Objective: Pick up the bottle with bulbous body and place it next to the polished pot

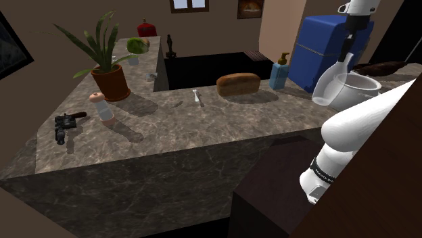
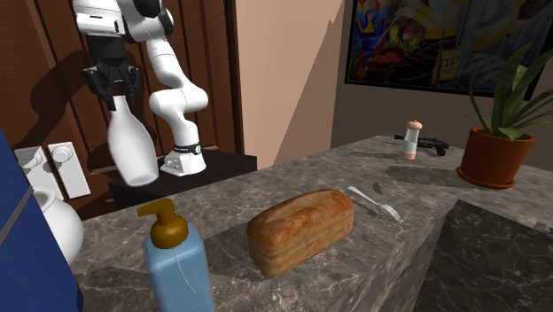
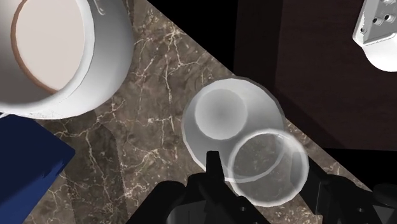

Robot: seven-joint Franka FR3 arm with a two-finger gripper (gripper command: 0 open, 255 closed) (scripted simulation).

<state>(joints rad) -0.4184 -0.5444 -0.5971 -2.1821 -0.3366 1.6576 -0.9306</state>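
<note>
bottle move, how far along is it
Done: the hand is shut on the neck of the bottle, lifted above the counter. Under way: the bottle hangs tilted close by the white pot. Left: set it down on the counter beside the pot and let go.

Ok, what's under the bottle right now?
Marbled counter, close to its edge, with the white pot off to one side. The bottle hangs above it in the gripper. The patch straight below is covered by the bottle's own body.
</note>
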